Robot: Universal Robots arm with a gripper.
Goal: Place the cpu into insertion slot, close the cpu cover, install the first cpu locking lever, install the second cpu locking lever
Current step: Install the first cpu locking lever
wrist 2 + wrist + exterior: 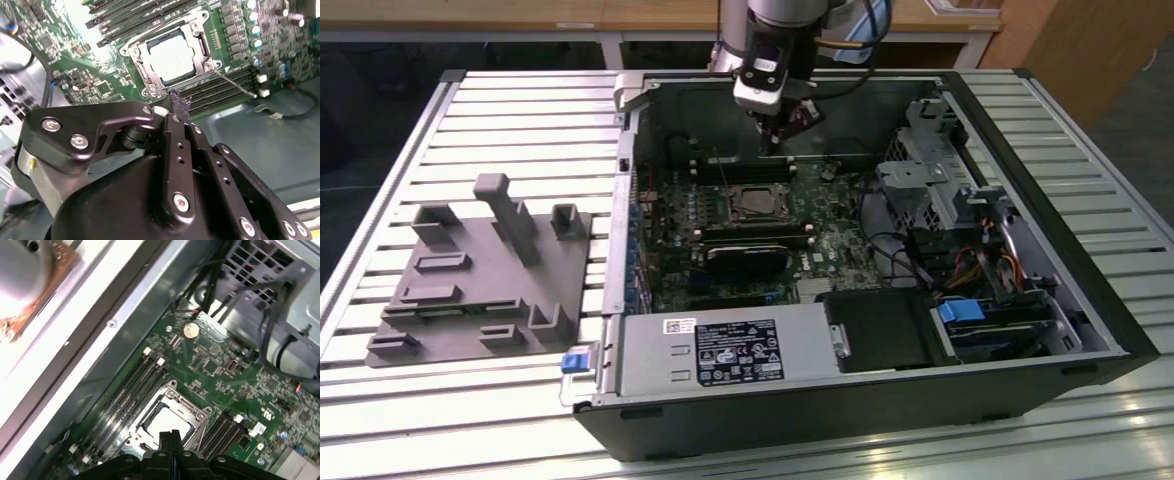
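The cpu (pixel 172 59) lies flat in the insertion slot (pixel 754 205) on the green board, its pale metal top showing. Around it the cpu cover (pixel 202 47) sits down as a silvery frame. A thin wire locking lever (pixel 235 82) juts from one socket corner, out across the black memory slots. My gripper (pixel 179 102) hangs above the board beside the socket, fingers pressed together and holding nothing. The first wrist view has the gripper (pixel 170 434) just over the edge of the cpu (pixel 167 419) and the cover (pixel 200 417). In the exterior view the gripper (pixel 781 135) is behind the socket.
The open computer case (pixel 1107 330) lies on a slatted table. A black heatsink (pixel 747 262) sits in front of the socket; the power supply (pixel 720 355) lies at the front, and drive bays with cables (pixel 961 230) crowd the exterior view's right. A grey fixture (pixel 480 270) stands at the left.
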